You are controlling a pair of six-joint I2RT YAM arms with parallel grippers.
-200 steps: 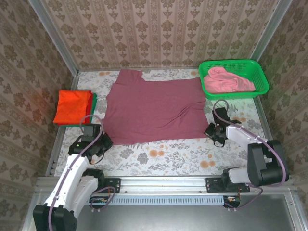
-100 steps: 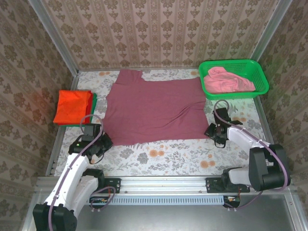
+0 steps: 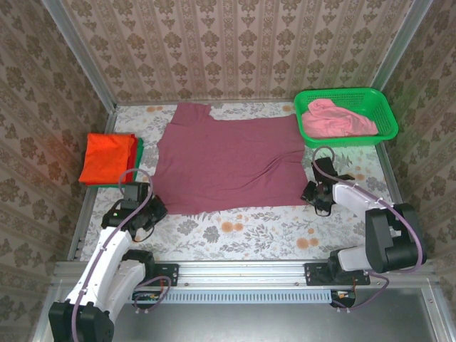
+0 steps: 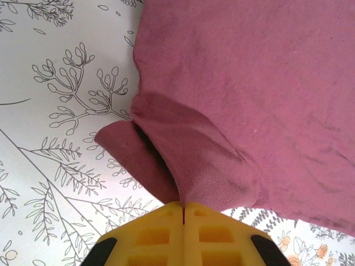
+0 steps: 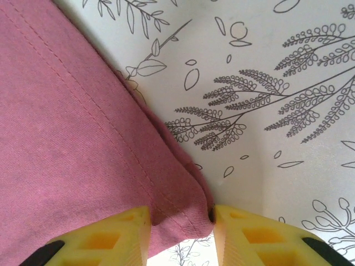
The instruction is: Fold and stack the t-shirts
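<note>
At near corners of the maroon t-shirt point(image 3: 228, 160), my left pincer point(image 4: 183, 207) clamps cloth; right pincer point(image 5: 182, 219) straddles hem, parted.

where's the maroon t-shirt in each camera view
top external: maroon t-shirt spread flat mid-table, between orange t-shirt and green basket.
left wrist: upper right, corner pinched in the shut left hand.
right wrist: left side, hem corner between the fingers of the open right hand.
shared landmark: floral table cover beneath it.
</note>
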